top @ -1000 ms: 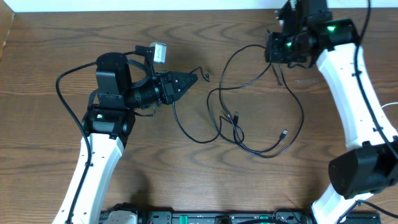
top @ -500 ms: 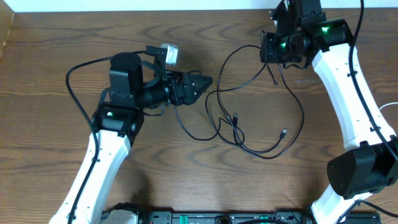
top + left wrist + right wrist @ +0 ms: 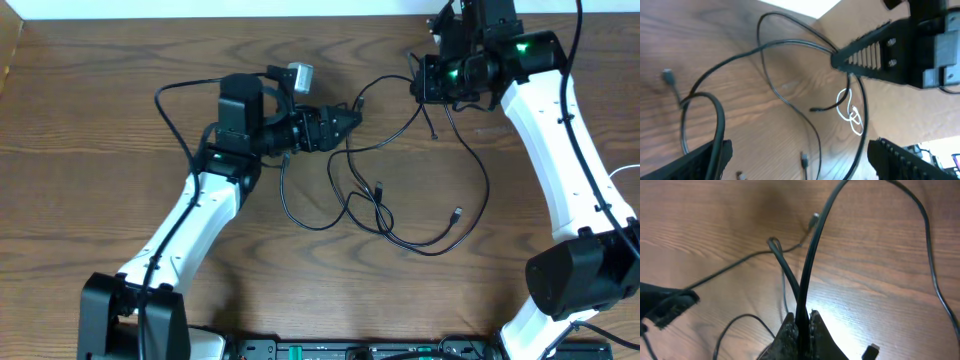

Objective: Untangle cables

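Note:
Thin black cables lie as loose crossing loops on the wooden table, with small plug ends showing. My right gripper at the back right is shut on one black cable, which runs up between its fingers. My left gripper stands open at the left edge of the loops. Its fingers straddle cable strands and a plug, gripping nothing. A small white cable curls on the table under the right gripper in the left wrist view.
Thicker black robot cables arc off the left arm and run along the right arm. A dark rail lines the table's front edge. The white wall edge runs along the back.
The left arm has swung right toward the loops and its gripper has opened from nearly shut. The right gripper stays shut on its cable, shifted slightly left.

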`<state>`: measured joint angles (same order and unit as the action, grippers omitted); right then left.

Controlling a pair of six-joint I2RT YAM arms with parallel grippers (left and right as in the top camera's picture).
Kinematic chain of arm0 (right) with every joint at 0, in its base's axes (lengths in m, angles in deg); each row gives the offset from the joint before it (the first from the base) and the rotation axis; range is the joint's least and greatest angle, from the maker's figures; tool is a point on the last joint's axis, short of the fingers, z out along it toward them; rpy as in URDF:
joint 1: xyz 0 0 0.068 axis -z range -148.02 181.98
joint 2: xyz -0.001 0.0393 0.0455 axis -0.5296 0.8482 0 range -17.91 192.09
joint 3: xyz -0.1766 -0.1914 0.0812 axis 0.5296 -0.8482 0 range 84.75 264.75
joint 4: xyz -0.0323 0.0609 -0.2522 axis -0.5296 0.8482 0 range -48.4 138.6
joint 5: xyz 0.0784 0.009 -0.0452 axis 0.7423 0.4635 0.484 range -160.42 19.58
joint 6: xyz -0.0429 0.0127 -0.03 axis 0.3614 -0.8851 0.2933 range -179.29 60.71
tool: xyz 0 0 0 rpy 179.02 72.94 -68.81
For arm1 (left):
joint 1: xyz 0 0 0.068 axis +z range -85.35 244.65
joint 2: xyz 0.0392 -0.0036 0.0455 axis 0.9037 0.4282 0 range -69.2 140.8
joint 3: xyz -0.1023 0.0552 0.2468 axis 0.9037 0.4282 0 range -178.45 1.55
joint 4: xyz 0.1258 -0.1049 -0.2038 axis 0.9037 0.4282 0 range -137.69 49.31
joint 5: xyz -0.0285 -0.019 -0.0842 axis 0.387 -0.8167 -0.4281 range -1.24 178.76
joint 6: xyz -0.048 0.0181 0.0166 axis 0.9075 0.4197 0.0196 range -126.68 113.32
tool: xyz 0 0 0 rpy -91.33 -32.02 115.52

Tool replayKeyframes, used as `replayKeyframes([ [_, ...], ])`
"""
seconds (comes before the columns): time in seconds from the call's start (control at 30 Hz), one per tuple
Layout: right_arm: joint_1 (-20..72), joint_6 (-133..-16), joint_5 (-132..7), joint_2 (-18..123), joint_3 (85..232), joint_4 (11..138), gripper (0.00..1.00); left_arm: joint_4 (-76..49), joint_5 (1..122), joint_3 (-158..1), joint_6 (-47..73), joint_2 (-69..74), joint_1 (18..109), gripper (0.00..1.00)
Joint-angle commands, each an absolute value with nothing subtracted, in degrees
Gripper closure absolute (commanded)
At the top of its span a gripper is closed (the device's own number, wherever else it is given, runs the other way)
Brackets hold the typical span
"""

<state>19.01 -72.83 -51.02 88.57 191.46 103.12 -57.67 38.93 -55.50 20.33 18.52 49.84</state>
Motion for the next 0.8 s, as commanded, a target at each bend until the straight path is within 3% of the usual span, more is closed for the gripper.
replayKeyframes([
  [0.0,18.6,-71.4,-57.1,88.5,191.7,103.8,0.99,-61.2,38.4,-55.7,23.1,18.0,49.7,0.08],
  [0.13,18.6,-71.4,-63.0,88.5,191.7,104.4,0.94,-62.2,38.4,-55.7,23.7,17.9,49.7,0.08],
  [0.17,18.8,-71.3,-63.8,88.5,191.7,104.6,0.66,-62.2,38.4,-55.7,23.7,17.9,49.7,0.08],
  [0.2,18.8,-71.2,-64.2,88.5,191.7,104.7,0.57,-62.3,38.4,-55.7,23.7,17.9,49.8,0.08],
  [0.4,19.2,-68.9,-64.4,88.5,191.7,104.6,0.41,-66.6,35.5,-55.7,24.8,17.9,49.8,0.08],
  [0.63,18.3,-65.5,-60.8,88.5,191.6,109.8,0.30,-73.6,35.4,-55.8,28.2,17.9,51.3,0.08],
  [0.77,16.6,-61.7,-55.7,88.5,191.5,115.7,0.33,-75.1,35.4,-55.8,29.5,17.9,54.4,0.08],
])
